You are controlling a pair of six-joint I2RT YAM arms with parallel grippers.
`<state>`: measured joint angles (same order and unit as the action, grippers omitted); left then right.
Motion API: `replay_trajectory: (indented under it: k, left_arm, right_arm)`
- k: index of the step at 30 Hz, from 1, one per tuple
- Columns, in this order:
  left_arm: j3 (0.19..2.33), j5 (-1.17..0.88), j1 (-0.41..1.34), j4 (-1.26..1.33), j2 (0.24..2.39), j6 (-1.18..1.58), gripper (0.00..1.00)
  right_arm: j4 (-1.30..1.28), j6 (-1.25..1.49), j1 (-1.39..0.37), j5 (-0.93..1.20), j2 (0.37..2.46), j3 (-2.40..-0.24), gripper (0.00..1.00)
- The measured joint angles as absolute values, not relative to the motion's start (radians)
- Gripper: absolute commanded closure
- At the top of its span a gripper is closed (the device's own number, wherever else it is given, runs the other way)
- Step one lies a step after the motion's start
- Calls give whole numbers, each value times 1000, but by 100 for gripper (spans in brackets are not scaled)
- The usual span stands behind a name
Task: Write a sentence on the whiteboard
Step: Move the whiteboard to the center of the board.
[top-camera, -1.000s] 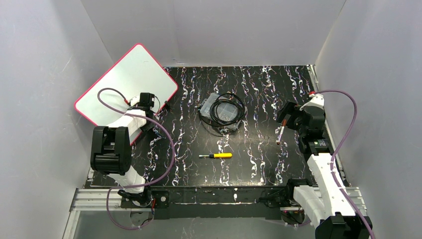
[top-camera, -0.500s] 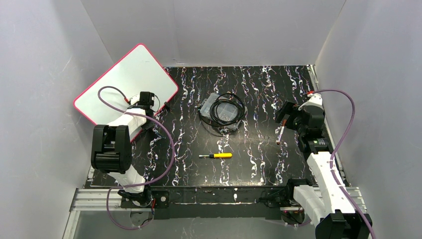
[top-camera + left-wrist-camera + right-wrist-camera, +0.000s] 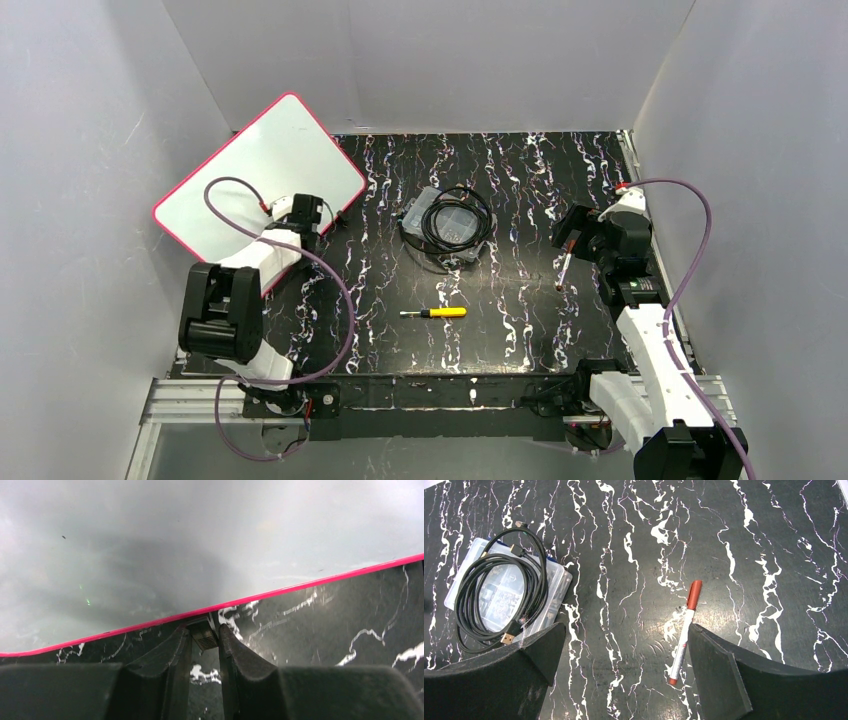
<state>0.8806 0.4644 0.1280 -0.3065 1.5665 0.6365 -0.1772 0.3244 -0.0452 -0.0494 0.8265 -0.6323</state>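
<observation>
l tool (image 3: 204, 629) clamped on whiteboard (image 3: 255, 165) rim at its black clip (image 3: 203, 636). board's tilted at far-left of counter (image 3: 520, 180). r tool (image 3: 625, 630) spread wide over red marker (image 3: 684, 632) lying on counter.

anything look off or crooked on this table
The whiteboard sits skewed at the far left corner of the table, apparently tipped up against the wall rather than lying flat, with the left hand pinching a black clip on its pink rim. Nothing looks spilled or broken.
</observation>
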Motion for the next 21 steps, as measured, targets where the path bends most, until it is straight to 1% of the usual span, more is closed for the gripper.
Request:
replay_trajectory:
  k: [12,21]
  left_arm:
    - [764,522,257,-339,1438,695,100]
    - [656,550,382,-368,1325,799,100]
  right_arm:
    - [-178,315,-45,-44,843,-632,0]
    - [-178,315,-45,-36,863,-632,0]
